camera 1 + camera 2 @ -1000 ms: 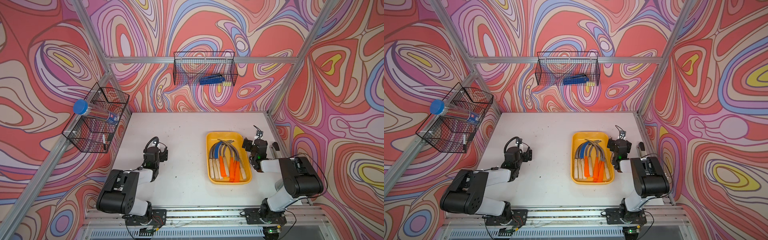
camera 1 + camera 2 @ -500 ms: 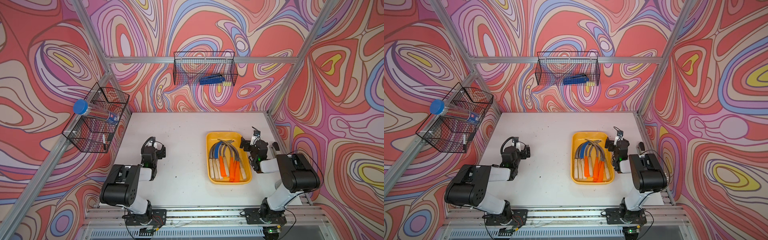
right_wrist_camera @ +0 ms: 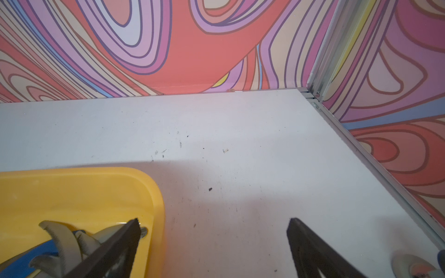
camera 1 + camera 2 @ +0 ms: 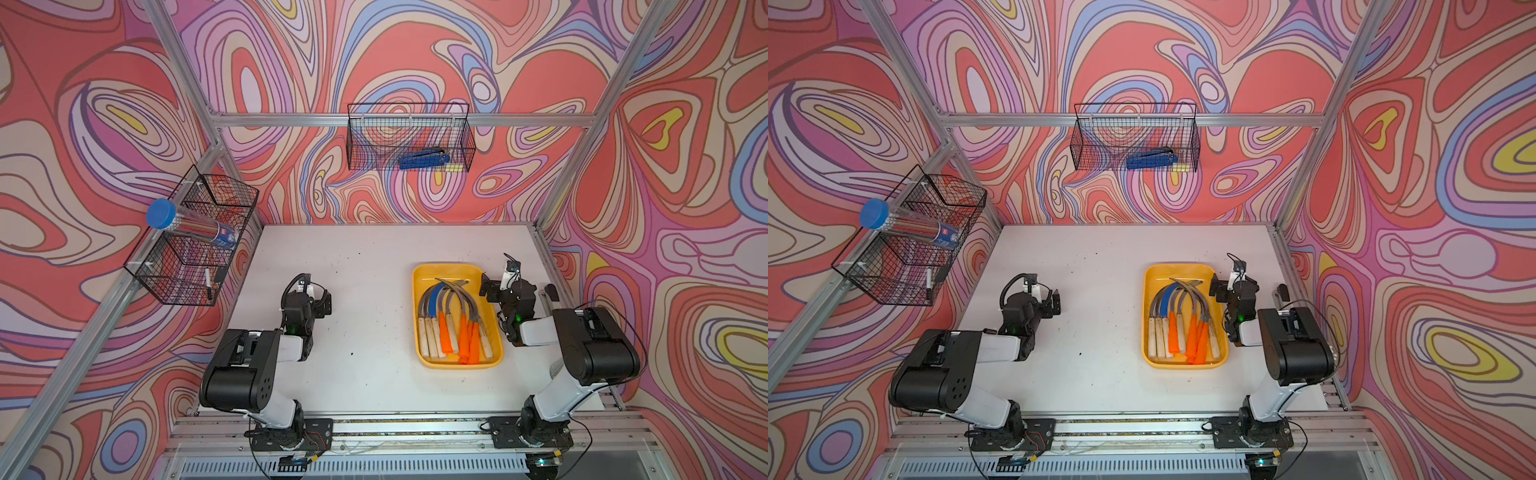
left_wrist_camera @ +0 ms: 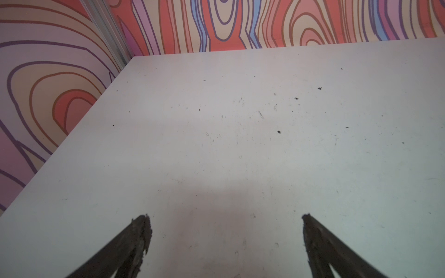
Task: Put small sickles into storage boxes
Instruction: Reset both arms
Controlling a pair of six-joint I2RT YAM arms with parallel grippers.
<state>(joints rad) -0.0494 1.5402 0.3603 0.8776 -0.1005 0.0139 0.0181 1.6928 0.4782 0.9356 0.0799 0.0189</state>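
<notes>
"Top views: where are the sickles?"
"All lie in the tray, right of centre in frame. Blades point toward the upper edge, handles toward the lower. None seen on the table."
"Grippers?"
"Left gripper is spread wide and empty, over bare table left of centre. Right gripper is equally wide and empty, just beside the tray's upper right corner."
"Handling?"
"Likely light, stiff, sharp. Blades overlap and could snag. Take one by its handle, orange or wood, never the curved steel. Plastic may be slicker."
</notes>
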